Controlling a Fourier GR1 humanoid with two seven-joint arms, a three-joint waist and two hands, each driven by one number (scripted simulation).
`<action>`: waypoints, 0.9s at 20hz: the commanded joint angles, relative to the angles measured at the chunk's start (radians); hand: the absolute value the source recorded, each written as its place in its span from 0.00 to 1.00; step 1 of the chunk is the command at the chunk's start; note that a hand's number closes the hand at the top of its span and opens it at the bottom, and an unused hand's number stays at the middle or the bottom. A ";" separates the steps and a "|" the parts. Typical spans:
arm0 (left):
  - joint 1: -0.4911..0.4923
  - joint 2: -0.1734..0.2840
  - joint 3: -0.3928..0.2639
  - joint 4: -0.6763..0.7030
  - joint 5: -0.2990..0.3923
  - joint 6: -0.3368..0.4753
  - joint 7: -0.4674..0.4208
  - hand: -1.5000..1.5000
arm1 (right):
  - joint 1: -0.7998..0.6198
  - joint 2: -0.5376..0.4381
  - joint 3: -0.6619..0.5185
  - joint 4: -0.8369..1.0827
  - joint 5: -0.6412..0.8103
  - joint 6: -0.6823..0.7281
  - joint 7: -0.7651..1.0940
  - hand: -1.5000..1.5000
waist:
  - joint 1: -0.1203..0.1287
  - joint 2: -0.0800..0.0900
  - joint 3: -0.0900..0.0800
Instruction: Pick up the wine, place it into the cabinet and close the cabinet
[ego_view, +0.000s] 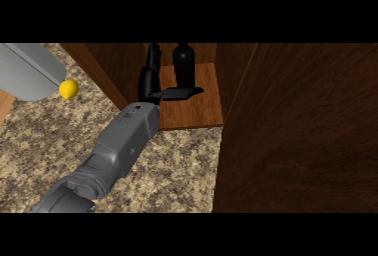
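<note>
Inside the open cabinet (193, 107), the wine (183, 65) stands upright on the shelf, just right of the robot's left hand (153, 82), whose fingers are straight and thumb points toward the bottle; the right hand is out of view.

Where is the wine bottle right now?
In the head view, the wine bottle stands upright on the cabinet shelf, top centre, just right of the open robot hand.
</note>
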 joint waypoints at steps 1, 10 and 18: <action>0.103 0.002 0.007 -0.008 0.027 -0.082 -0.081 0.00 | -0.006 0.007 0.034 -0.001 0.027 -0.018 0.004 0.00 | 0.011 -0.008 0.002; 0.067 0.002 -0.032 -0.037 0.125 -0.094 -0.026 0.00 | 0.001 -0.014 -0.031 -0.026 -0.047 0.003 0.032 0.00 | 0.013 -0.017 0.003; 0.189 0.002 -0.211 -0.172 0.240 -0.077 -0.020 0.00 | -0.039 -0.011 -0.053 -0.014 -0.051 -0.017 0.040 0.00 | 0.015 -0.025 0.004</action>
